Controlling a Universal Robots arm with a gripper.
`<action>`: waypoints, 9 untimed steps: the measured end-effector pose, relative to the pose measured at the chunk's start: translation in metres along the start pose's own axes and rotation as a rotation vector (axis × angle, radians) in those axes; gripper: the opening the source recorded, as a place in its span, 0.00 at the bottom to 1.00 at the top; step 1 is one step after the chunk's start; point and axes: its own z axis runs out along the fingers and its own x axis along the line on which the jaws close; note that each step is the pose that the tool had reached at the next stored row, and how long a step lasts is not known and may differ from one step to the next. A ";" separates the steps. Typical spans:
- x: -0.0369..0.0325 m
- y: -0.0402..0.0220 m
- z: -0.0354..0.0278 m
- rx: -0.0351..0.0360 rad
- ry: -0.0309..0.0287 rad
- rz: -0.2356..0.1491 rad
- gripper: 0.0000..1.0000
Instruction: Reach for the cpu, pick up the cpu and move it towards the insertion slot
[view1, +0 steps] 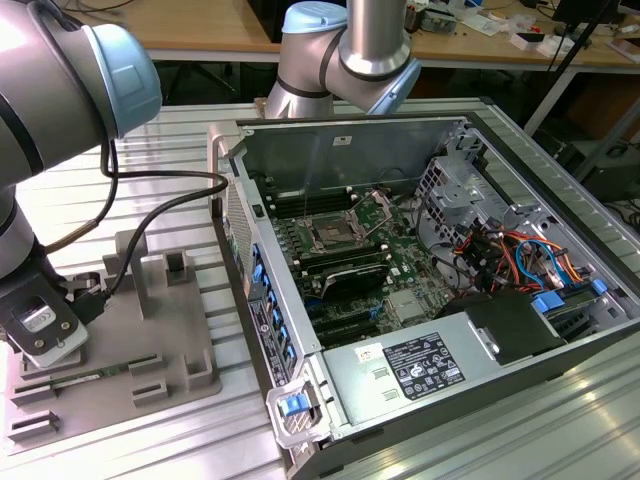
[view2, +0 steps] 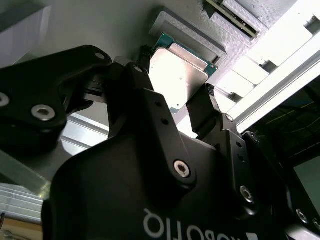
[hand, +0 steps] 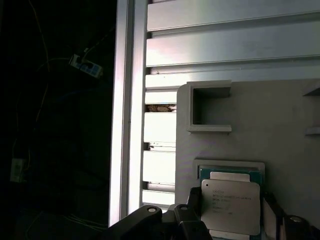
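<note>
**Gripper** (view2: 175, 78) – black, two fingers. In both wrist views it straddles the cpu (view2: 179, 70), one finger (view2: 204, 107) against each of two opposite edges, so it is clamped on the chip. In the exterior view the gripper (view1: 48, 350) stands low over the fixture (view1: 170, 340) at that view's lower left. A black cable (view1: 160, 200) loops from it across the table (view1: 150, 140).

**Cpu** (hand: 231, 202) – flat square chip with a silver-grey top and a green edge showing beyond the metal. It sits between the fingers at a shallow raised-rim seat (hand: 227, 163) on the fixture. Whether it has left the seat cannot be told.

**Fixture** – grey plastic plate with raised blocks, lying on the slatted aluminium table beside the case. A square open-topped block (hand: 210, 107) rises near the seat.

**Slot** (view1: 330, 237) – square socket with a shiny metal frame and a dark centre, on the green board inside the case (view1: 400, 150). It is well apart from the gripper and cpu, toward the exterior view's right.

**Case** – open computer chassis lying on its side, with a drive cage and bundled coloured wires at its far end.
</note>
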 end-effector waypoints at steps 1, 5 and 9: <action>0.0000 0.0000 -0.0001 0.0001 0.0000 0.000 0.55; 0.0000 0.0002 -0.0022 0.0001 0.0002 0.000 0.55; 0.0001 0.0004 -0.0045 0.0000 0.0000 0.000 0.55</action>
